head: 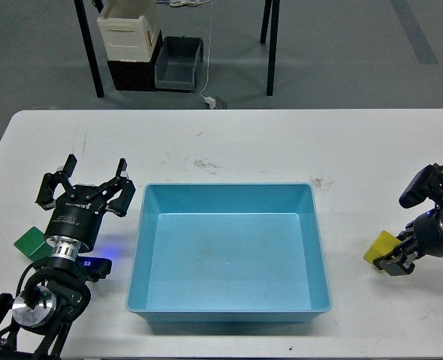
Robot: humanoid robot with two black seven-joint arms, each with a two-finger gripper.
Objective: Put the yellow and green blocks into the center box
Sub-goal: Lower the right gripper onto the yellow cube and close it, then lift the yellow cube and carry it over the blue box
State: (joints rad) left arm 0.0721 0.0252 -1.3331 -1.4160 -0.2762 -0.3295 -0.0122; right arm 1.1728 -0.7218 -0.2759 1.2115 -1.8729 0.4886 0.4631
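1. Our left gripper [88, 182] hangs with its fingers spread wide and nothing between them. The green block [31, 242] lies on the table [229, 142], behind and outboard of those fingers, near the wrist.
2. Our right gripper [399, 260] sits at the yellow block [381, 246]; we cannot tell whether its fingers have clamped it.
3. The blue tray [229, 196] lies empty between both grippers.
4. We judge the grasp is the step in hand. On the right, we should confirm both fingers bracket opposite faces squarely before lifting.
5. On the left, we should draw back over the green block, descend centred, then close.
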